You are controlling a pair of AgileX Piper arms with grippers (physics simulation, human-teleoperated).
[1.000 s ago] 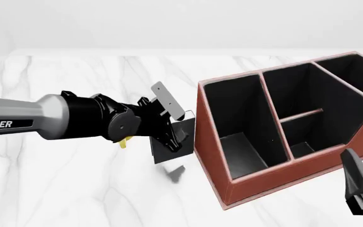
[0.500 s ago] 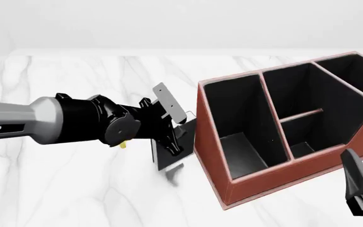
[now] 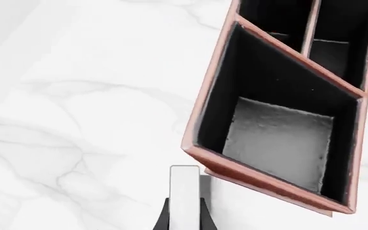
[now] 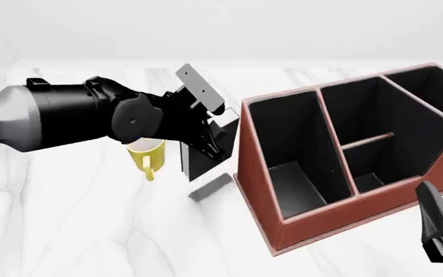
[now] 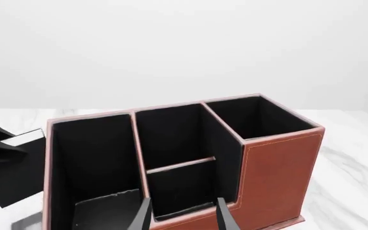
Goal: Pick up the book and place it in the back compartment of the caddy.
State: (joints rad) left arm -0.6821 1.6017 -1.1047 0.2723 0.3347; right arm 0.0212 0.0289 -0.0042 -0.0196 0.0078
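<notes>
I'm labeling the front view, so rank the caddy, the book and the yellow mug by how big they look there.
1. The caddy, by far the largest.
2. The book, held off the table in the left gripper.
3. The yellow mug, though the arm hides its top, so the order of book and mug is unsure.

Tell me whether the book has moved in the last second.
Yes. Held in the left gripper, the book has risen off the table and tilted, staying just left of the caddy, which has not moved.
</notes>
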